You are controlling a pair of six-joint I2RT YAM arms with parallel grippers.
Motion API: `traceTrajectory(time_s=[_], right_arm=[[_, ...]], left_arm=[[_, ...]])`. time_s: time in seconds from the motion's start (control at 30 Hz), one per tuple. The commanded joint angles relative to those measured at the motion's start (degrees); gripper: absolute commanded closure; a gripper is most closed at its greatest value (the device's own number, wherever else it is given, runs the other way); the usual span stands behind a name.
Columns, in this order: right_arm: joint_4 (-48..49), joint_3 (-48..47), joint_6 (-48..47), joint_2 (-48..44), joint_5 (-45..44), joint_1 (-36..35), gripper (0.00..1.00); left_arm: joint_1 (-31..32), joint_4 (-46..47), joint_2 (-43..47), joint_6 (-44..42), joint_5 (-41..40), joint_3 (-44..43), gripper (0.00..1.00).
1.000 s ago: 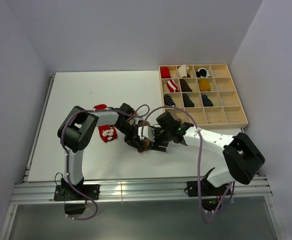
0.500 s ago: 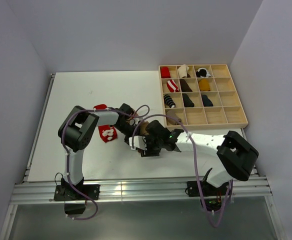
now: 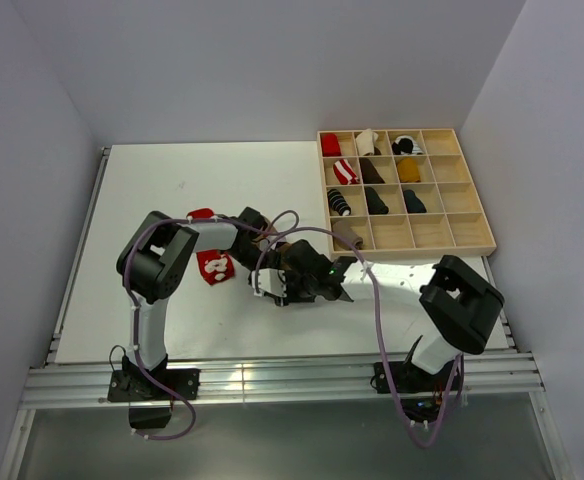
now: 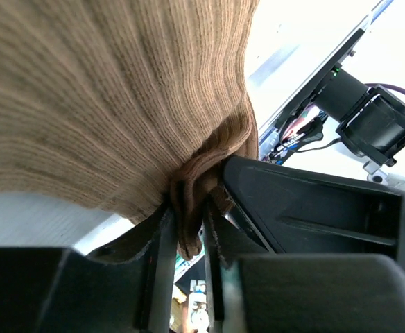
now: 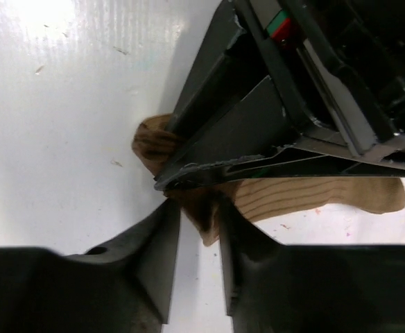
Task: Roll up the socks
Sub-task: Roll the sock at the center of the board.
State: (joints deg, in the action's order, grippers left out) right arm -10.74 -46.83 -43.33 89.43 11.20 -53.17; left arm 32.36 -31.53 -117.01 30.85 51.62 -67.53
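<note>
Since one second ago the right arm (image 3: pixel 402 275) has drawn its elbow inward and its gripper has slid to the left, so both grippers now meet in the middle of the top view. The left gripper (image 4: pixel 187 215) is closed on the brown sock (image 4: pixel 84 90). A thick fold of the ribbed fabric is squeezed between its two fingers at the lower centre of its own view, and the rest of the sock fills the upper left of that frame. The right gripper (image 5: pixel 197 215) is still closing on this sock. Its fingers are around a dark fold at the lower centre of its view, just under the black body of the left gripper, and the free part of the sock lies flat on the white table (image 5: pixel 50 139) toward the right edge. From above, the red sock (image 3: pixel 215 267) with white marks lies on the table just left of the grippers, partly under the left arm (image 3: pixel 212 235). At the upper right stands the wooden tray (image 3: pixel 432 249), with sock bundles (image 3: pixel 376 200) in some compartments
</note>
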Motion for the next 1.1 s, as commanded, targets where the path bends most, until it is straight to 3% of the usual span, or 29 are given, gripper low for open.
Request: traceTrajectory(time_s=[0.0, 0.07, 0.37, 0.7, 1.07], right_arm=[[1.5, -3.2, 2.4, 1.4, -1.8, -0.4, 0.68], [0.4, -3.9, 2.8, 1.8, -1.7, -0.4, 0.77], [-7.3, -8.9, 8.2, 3.5, 2.7, 2.9, 0.9], [-18.7, -18.7, 15.3, 10.9, 9.8, 10.8, 0.94], [-23.4, -21.8, 20.0, 15.4, 9.3, 13.1, 0.96]], left_arm=[[-0.3, 0.0, 1.0, -1.1, 2.1, -0.7, 0.73], [-0.3, 0.2, 1.5, -1.1, 1.7, -0.6, 0.68], [-1.0, 4.2, 3.5, 0.8, 0.9, 2.5, 0.64], [-1.6, 8.3, 6.0, 3.1, -0.9, 4.2, 0.64], [-1.7, 9.8, 5.4, 5.3, -3.8, 2.4, 0.64]])
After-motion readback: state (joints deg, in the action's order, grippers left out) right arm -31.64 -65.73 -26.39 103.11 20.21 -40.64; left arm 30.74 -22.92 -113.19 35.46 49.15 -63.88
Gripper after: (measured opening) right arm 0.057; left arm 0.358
